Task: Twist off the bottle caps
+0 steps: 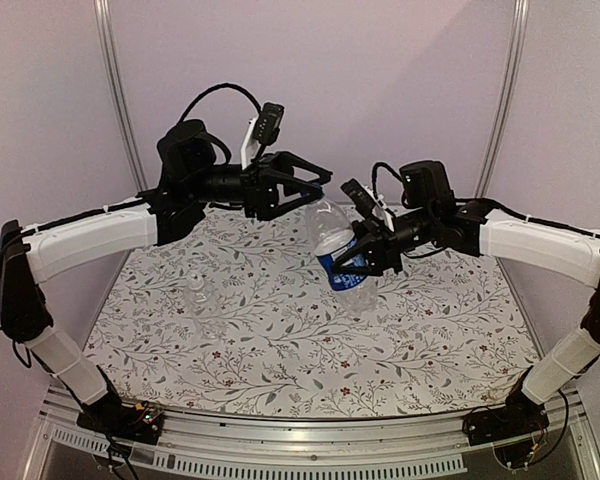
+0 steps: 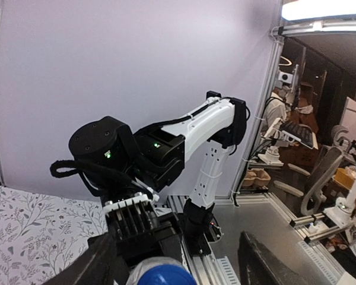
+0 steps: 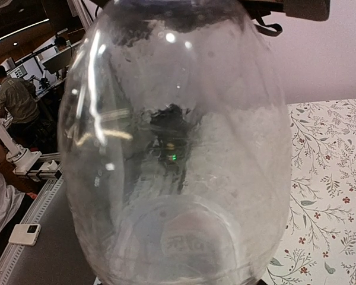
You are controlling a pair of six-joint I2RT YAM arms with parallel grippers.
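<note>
My right gripper (image 1: pixel 365 255) is shut on the taller bottle (image 1: pixel 342 262) at its blue-and-white label and holds it tilted above the table, its top pointing up and left. The same bottle (image 3: pixel 178 148) fills the right wrist view and hides that gripper's fingers. My left gripper (image 1: pixel 320 192) is open at the bottle's top. In the left wrist view the blue cap (image 2: pixel 163 276) sits between the wide-apart fingers (image 2: pixel 267 261), touching neither. The shorter clear bottle (image 1: pixel 202 298) stands upright on the table at the left, its pale cap (image 1: pixel 196 283) barely visible.
The floral tablecloth (image 1: pixel 310 350) covers the table. Metal frame posts (image 1: pixel 120 100) stand at the back left and back right. An aluminium rail (image 1: pixel 300 440) runs along the near edge between the arm bases.
</note>
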